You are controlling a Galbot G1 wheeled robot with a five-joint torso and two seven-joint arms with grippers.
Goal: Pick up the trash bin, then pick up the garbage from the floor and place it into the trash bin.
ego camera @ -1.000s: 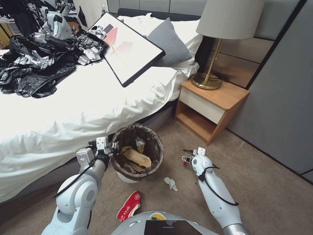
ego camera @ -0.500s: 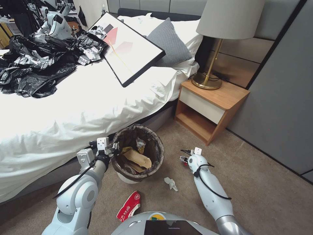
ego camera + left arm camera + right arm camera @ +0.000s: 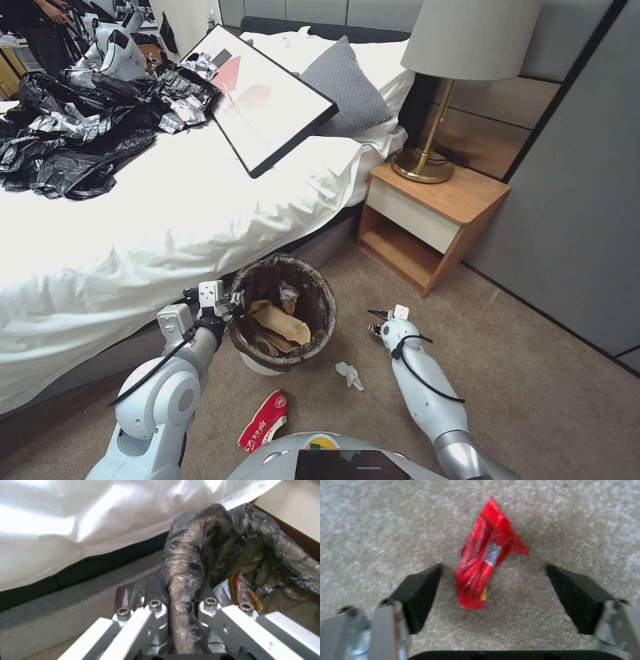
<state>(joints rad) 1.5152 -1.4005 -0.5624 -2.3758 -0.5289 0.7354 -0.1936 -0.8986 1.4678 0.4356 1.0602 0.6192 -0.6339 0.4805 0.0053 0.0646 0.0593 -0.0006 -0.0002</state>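
Note:
The trash bin (image 3: 257, 365), white with a dark bag liner (image 3: 186, 562) over its rim, stands by the bed. My left gripper (image 3: 231, 308) is shut on the near-left rim, and the liner is pinched between its fingers (image 3: 155, 610). A tan paper bag (image 3: 285, 324) and wrappers lie inside. My right gripper (image 3: 375, 325) hangs open just over the carpet to the bin's right. A crumpled red wrapper (image 3: 486, 562) lies on the floor between its two black pads (image 3: 420, 592). More garbage lies nearer me: a white wad (image 3: 349, 375) and a red-and-white wrapper (image 3: 265, 420).
The white bed (image 3: 167, 220) runs along the left, carrying black bags (image 3: 73, 133) and a framed picture (image 3: 267, 100). A wooden nightstand (image 3: 427, 220) with a brass lamp (image 3: 427, 160) stands ahead on the right, and a grey wall panel (image 3: 573, 220) is beyond it. Open carpet (image 3: 533, 387) lies to the right.
My right gripper has shifted a little left and down toward the carpet over the red wrapper. The left arm and the bin have stayed put.

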